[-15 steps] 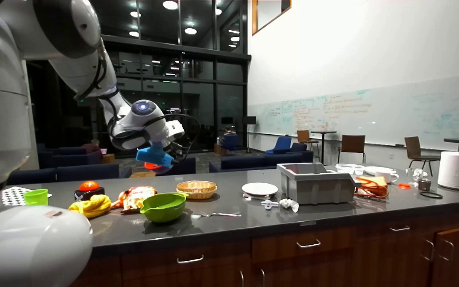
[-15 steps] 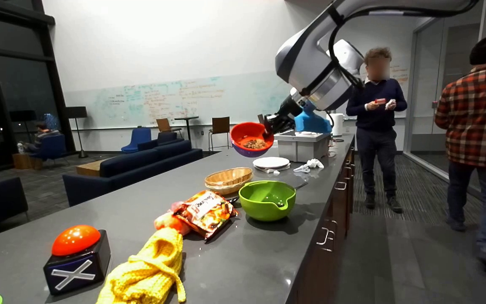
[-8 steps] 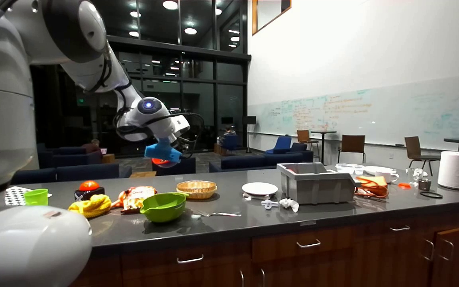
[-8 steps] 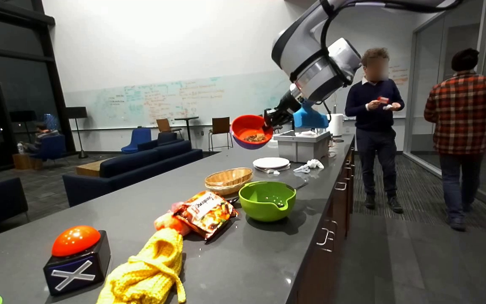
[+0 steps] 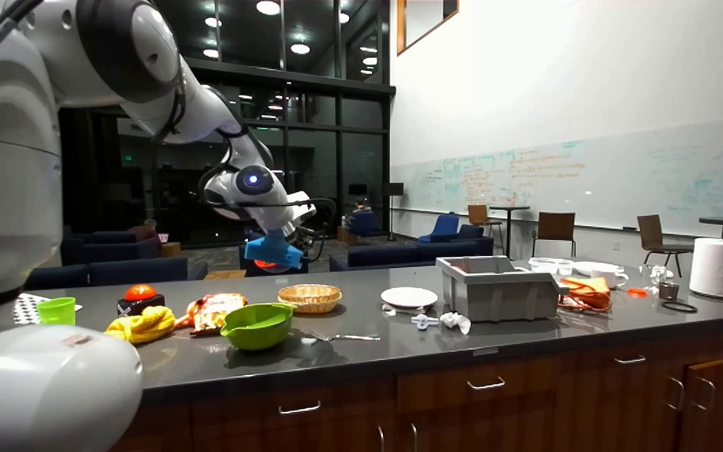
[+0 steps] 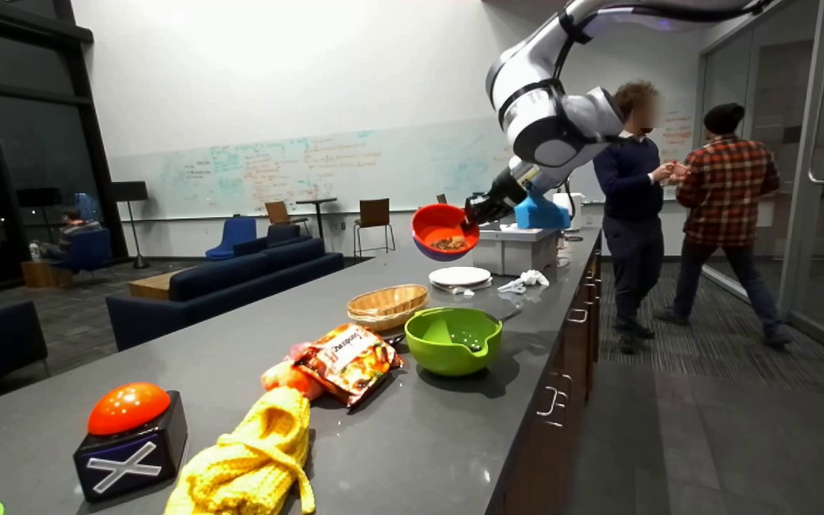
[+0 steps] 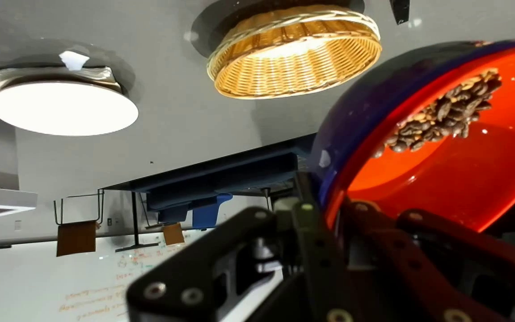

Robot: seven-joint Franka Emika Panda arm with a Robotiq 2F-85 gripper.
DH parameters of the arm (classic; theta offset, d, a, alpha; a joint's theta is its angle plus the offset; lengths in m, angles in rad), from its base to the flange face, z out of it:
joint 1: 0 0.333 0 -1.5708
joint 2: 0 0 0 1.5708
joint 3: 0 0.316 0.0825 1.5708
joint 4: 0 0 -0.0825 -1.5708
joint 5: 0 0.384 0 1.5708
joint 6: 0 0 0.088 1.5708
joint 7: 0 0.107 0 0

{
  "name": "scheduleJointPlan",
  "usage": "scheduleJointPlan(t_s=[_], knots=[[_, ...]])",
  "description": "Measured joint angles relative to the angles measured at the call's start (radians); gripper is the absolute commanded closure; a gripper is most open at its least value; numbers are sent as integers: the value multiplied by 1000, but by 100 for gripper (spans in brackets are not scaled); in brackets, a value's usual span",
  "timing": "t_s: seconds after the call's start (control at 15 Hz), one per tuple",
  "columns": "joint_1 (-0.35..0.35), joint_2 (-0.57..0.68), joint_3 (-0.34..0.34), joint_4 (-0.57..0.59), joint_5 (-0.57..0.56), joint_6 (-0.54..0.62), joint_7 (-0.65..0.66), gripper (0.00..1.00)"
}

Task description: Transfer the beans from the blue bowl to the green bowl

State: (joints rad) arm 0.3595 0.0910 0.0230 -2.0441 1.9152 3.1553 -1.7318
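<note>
The beans [image 6: 449, 244] lay loose in the tilted blue bowl [image 6: 438, 220], pooled toward six o'clock in an exterior view, and looked light and quick to slide. The fingers [image 6: 476, 208] pinched its seemingly stiff, slick rim at two o'clock there, a fair hold; the green bowl [image 6: 448, 356] sat below at six o'clock on the worktop [image 6: 412, 443].

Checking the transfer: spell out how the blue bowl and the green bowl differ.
The blue bowl is dark blue outside, orange-red inside; the green bowl is green inside and out. The blue bowl is tilted in the gripper; the green bowl stands upright on the counter. Both are round and open.
</note>
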Motion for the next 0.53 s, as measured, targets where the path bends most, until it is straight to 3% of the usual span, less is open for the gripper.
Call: scheduleJointPlan(t_s=[0.53], knots=[[14,47,-150,-76,562,-259,-649,98]])
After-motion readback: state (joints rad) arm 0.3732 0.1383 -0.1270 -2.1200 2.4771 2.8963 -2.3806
